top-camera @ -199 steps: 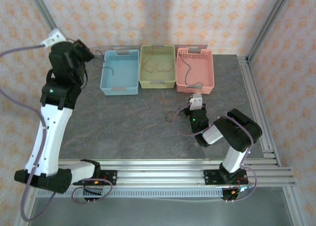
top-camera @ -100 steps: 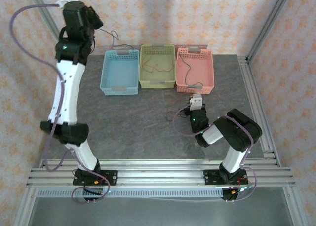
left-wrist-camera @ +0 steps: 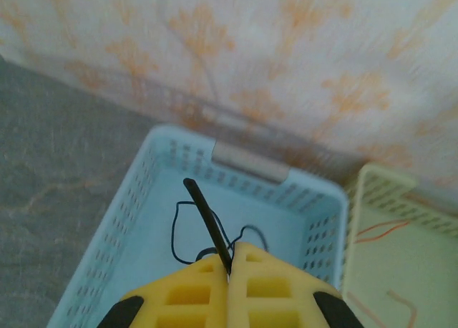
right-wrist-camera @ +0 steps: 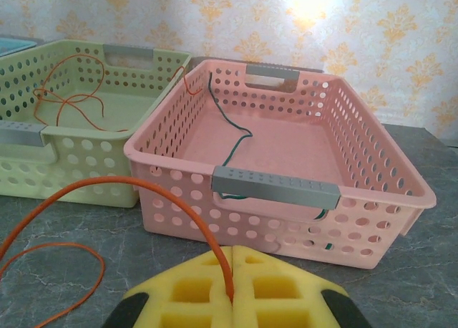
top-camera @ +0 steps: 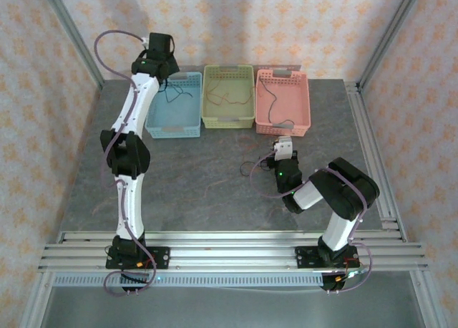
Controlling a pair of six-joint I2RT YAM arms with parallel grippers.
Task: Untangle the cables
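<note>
Left gripper [left-wrist-camera: 229,265]: swung over blue basket [left-wrist-camera: 323,224]; jaws pinching black cable [left-wrist-camera: 207,220], apparently dangling inside; release likely next.
Right gripper [right-wrist-camera: 232,255]: unmoved; jaws pinching orange cable [right-wrist-camera: 172,199].

three perforated baskets stand in a row at the far side of the grey tabletop [top-camera: 200,195]: blue basket [top-camera: 173,131] left, pale green basket [top-camera: 229,122] middle, pink basket [top-camera: 283,128] right, each with grey handles. orange-patterned wallpaper [top-camera: 236,20] rises behind them.
</note>
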